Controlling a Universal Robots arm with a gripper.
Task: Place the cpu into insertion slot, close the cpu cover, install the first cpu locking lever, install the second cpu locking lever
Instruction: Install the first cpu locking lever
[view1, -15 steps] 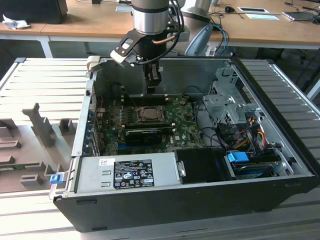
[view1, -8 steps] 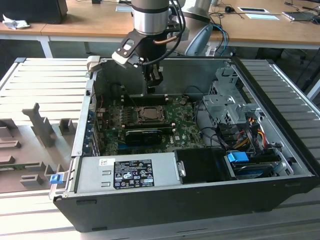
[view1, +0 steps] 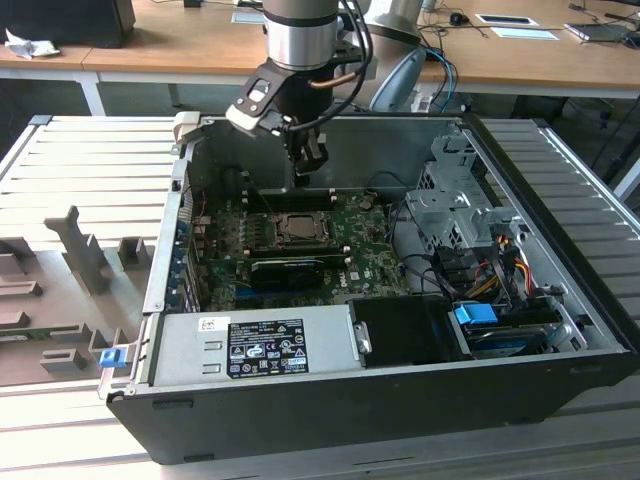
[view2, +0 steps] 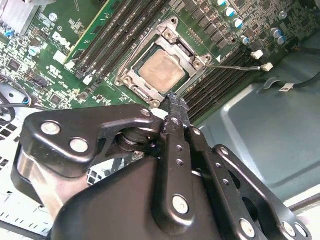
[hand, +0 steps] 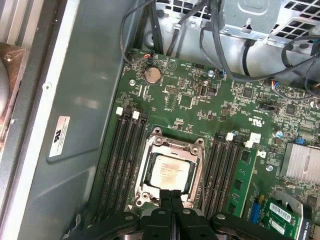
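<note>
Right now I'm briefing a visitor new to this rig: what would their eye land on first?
The black gripper, shut and empty, hangs inside the open computer case in the exterior view. Near its tip, the cpu sits framed by the silver cpu cover, between rows of memory slots.

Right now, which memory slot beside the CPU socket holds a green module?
The outermost slot on the finned heatsink side; the other slots stand empty and black.

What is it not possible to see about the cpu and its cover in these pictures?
Slot pins: under the cpu in both wrist views.
Cover edge nearest the gripper: behind its fingers in the first wrist view.
Whether the cover is latched: too small in the exterior view.
</note>
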